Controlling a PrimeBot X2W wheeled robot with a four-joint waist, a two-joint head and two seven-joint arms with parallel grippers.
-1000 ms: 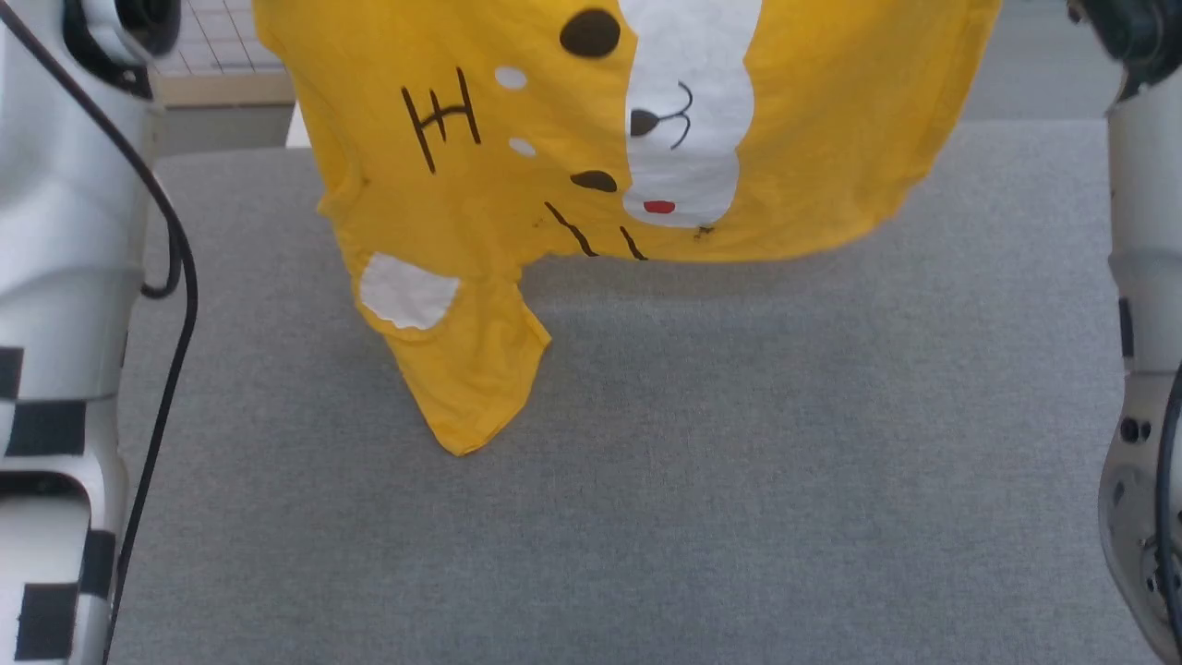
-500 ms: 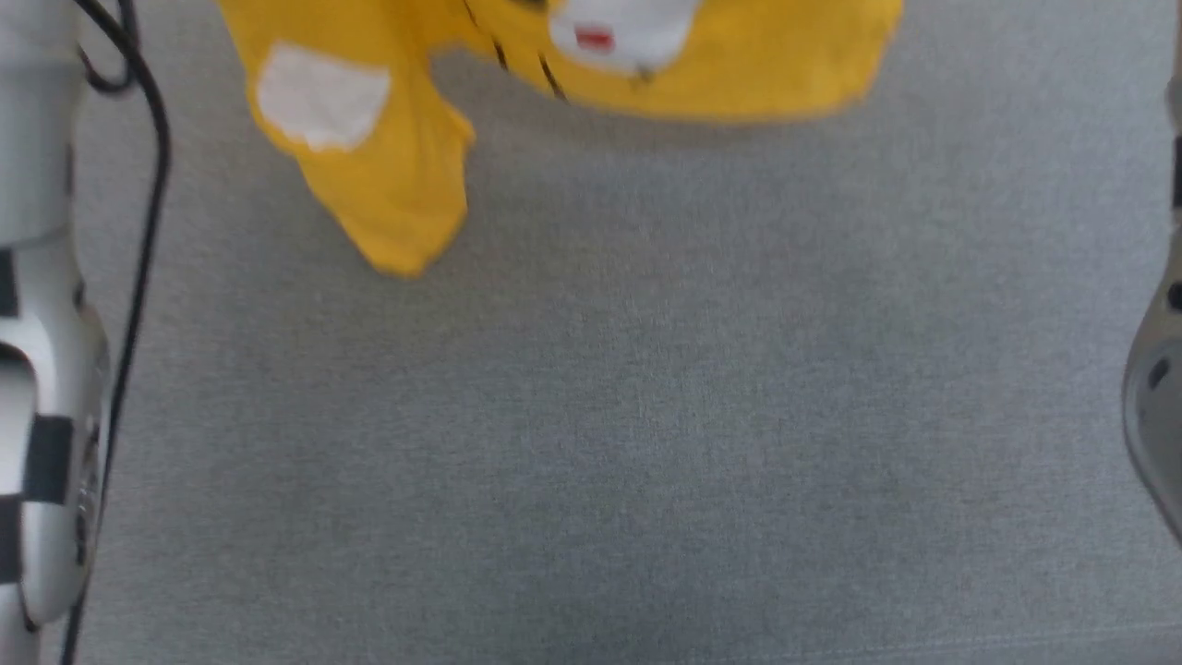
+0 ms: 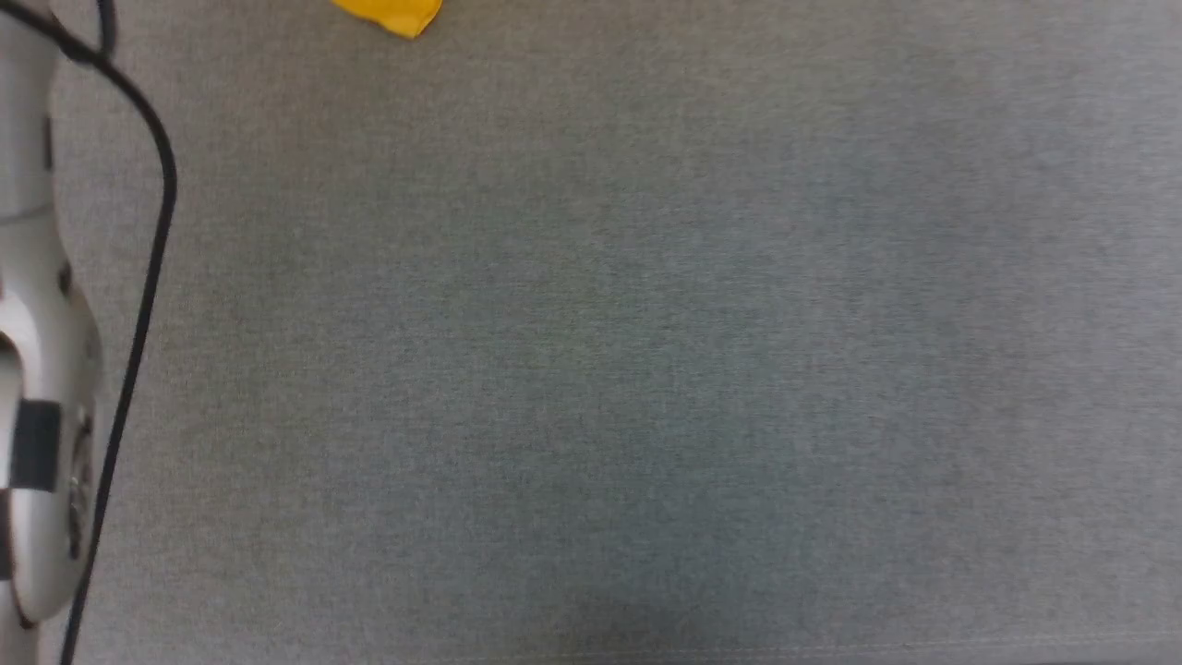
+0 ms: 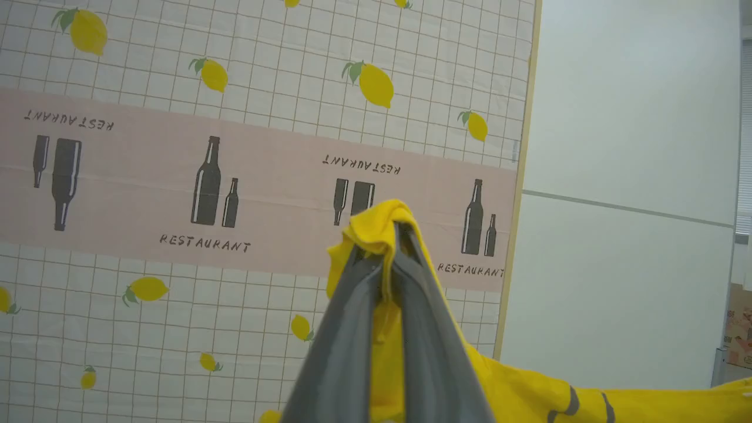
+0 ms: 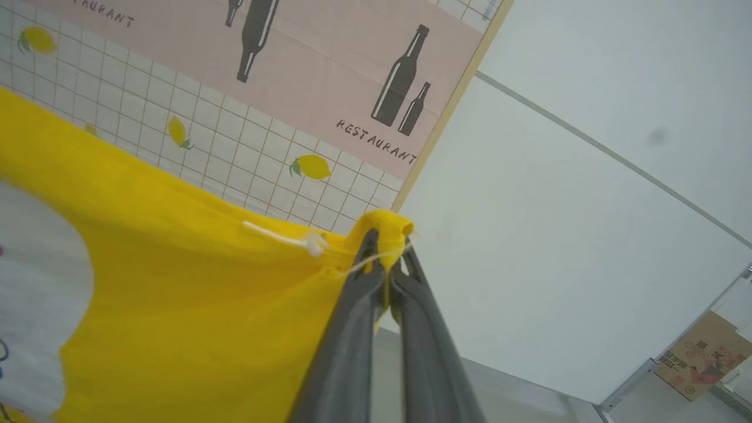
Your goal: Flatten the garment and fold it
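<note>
since earlier the garment (image 3: 388, 14) had nearly left the head view's top; it hung over the table (image 3: 646, 369), corners pinched by left gripper (image 4: 392, 238) and right gripper (image 5: 386, 254). lowering it evenly, stretched taut, seemed wise.

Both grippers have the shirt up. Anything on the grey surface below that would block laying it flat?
Nothing visible does. The grey surface shows bare fabric below the garment, whose lowest tip hangs at the head view's top edge. A black cable runs down the left side, away from the middle.
</note>
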